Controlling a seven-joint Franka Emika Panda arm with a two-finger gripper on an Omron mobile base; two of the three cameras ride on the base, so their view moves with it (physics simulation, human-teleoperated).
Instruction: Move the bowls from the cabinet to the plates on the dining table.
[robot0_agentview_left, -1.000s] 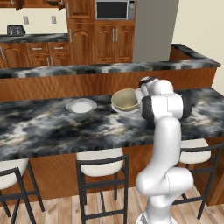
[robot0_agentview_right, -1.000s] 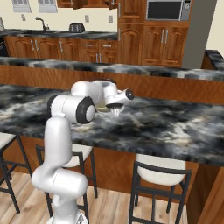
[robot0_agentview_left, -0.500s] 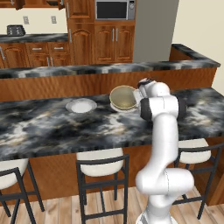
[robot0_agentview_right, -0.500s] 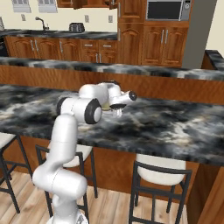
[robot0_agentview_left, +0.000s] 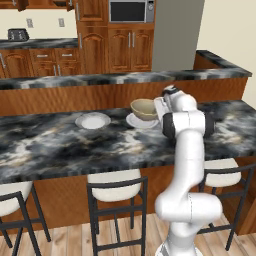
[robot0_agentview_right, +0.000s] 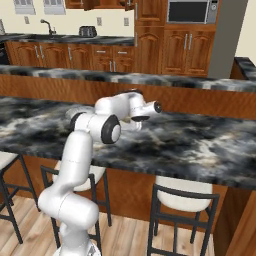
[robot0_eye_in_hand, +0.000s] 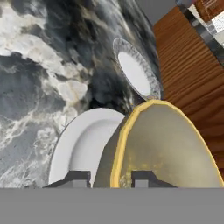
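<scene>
Hand view: beige bowl (robot0_eye_in_hand: 168, 146) on near plate (robot0_eye_in_hand: 81, 146)

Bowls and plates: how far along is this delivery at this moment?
Done: nothing confirmed as released. In hand: the beige bowl sits on or just over the nearer plate on the dining table, with the gripper straddling its rim. Left: let go and back off; the other plate is bare, so a second bowl is still needed.

Both base views look forward and down from behind the arm, left and right, sharing the dining table (robot0_agentview_left: 60, 145) (and kitchen beyond). The hand view sits very close, apparently just above the beige bowl (robot0_eye_in_hand: 166, 148).
</scene>
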